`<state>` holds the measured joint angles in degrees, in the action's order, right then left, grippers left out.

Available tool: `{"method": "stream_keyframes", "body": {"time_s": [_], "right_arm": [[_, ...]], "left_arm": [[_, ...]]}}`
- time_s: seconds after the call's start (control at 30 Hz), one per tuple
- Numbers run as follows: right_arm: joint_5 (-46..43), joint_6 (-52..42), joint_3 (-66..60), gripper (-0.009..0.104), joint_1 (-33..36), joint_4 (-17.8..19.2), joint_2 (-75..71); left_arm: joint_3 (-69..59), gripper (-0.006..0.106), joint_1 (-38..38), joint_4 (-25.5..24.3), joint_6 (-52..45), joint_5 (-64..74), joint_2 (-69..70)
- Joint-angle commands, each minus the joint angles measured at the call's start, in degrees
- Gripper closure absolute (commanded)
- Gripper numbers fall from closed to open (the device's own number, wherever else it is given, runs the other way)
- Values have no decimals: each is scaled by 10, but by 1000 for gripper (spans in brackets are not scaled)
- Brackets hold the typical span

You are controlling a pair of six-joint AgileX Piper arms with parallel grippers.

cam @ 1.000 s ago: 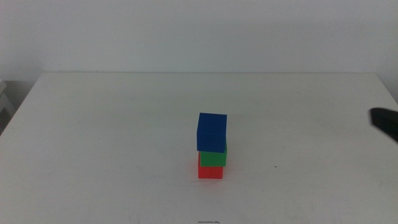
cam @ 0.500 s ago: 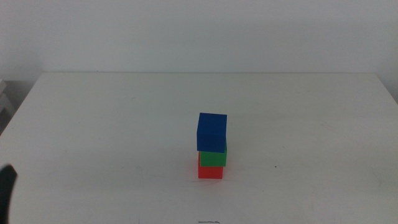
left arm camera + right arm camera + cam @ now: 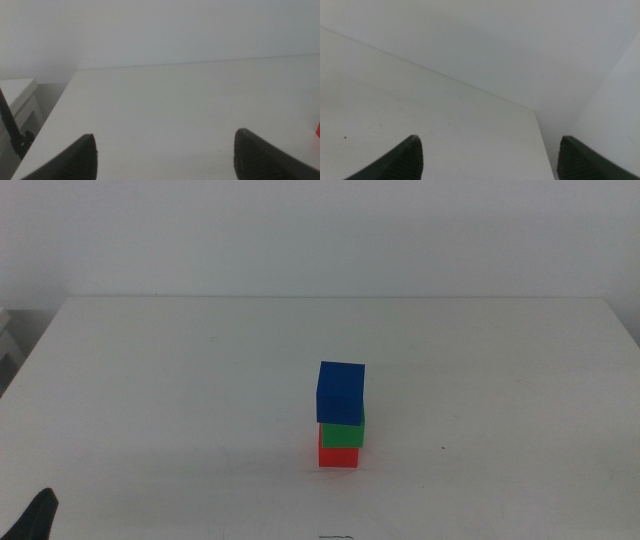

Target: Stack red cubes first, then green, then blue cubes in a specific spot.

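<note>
In the middle view a stack of three cubes stands near the table's centre front. The red cube (image 3: 339, 455) is at the bottom, the green cube (image 3: 342, 433) on it, and the blue cube (image 3: 340, 392) on top, shifted slightly left. No gripper touches the stack. My left gripper (image 3: 38, 518) shows only as a dark tip at the bottom left corner; in the left wrist view (image 3: 165, 155) its jaws stand wide apart and empty. A sliver of the red cube (image 3: 318, 130) shows there. My right gripper (image 3: 490, 160) is open and empty, out of the middle view.
The white table (image 3: 180, 400) ends at a back edge against a pale wall. A white piece of furniture (image 3: 15, 95) and a dark stand (image 3: 15, 137) sit beyond the table's left edge.
The right gripper has left the middle view's right edge. The left gripper's tip has appeared at the left and dropped towards the bottom corner. The stack has not moved.
</note>
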<state>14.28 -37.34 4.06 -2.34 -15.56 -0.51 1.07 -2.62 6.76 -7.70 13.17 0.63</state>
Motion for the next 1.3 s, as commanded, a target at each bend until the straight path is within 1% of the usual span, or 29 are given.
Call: {"method": "stream_keyframes", "body": {"time_s": [0.0, 0.07, 0.1, 0.13, 0.17, 0.2, 0.23, 0.3, 0.37, 0.4, 0.43, 0.63, 0.8, 1.0, 1.13, 1.2, 1.27], "right_arm": [[-45, -5, 16, 13, -5, -4, -3], [-45, -5, 16, 13, -5, -4, -3], [-73, 7, 12, 13, -5, 6, -14], [-117, 88, 1, 12, -5, 13, -13], [-132, 144, -5, 11, -5, 24, -13], [-143, 207, -11, 11, -5, 47, -13], [-154, 267, -16, 10, -5, 78, -13], [-159, 351, -23, 10, -5, 140, -13], [-162, 401, -29, 10, -5, 198, -13], [-165, 419, -31, 10, -5, 214, -13], [-169, 431, -34, 10, -5, 220, -13], [-166, 438, -34, 10, -5, 204, -13], [-166, 438, -43, 10, -5, 203, -13], [-100, 438, -47, 10, -5, 203, -13], [-88, 438, -47, 10, -5, 204, -13], [-89, 438, -47, 10, -5, 204, -13], [-89, 438, -47, 10, -5, 204, -13]], "left_arm": [[15, 7, 1, 4, 0, -47, -7], [15, 7, 1, 4, 0, -47, -7], [15, 7, 1, 4, 0, -47, -7], [15, 7, 1, 4, 0, -47, -8], [15, 7, 1, 4, 0, -47, -8], [15, 7, 1, 4, 0, -47, -8], [15, 7, 1, 4, 0, -47, -8], [15, 7, 1, 4, 0, -47, -8], [15, 7, 1, 4, 0, -47, -8], [15, 7, 1, 4, 0, -47, -8], [15, 7, 1, 4, 0, -47, -8], [15, 7, 1, 4, 0, -47, -8], [15, 7, 1, 4, 0, -47, -8], [3, 7, 1, 4, 0, -48, -7], [-28, 7, 1, 4, 0, -47, -7], [-26, 7, 1, 3, 0, -18, -7], [-26, 7, 1, 3, 0, -18, -7]]}}
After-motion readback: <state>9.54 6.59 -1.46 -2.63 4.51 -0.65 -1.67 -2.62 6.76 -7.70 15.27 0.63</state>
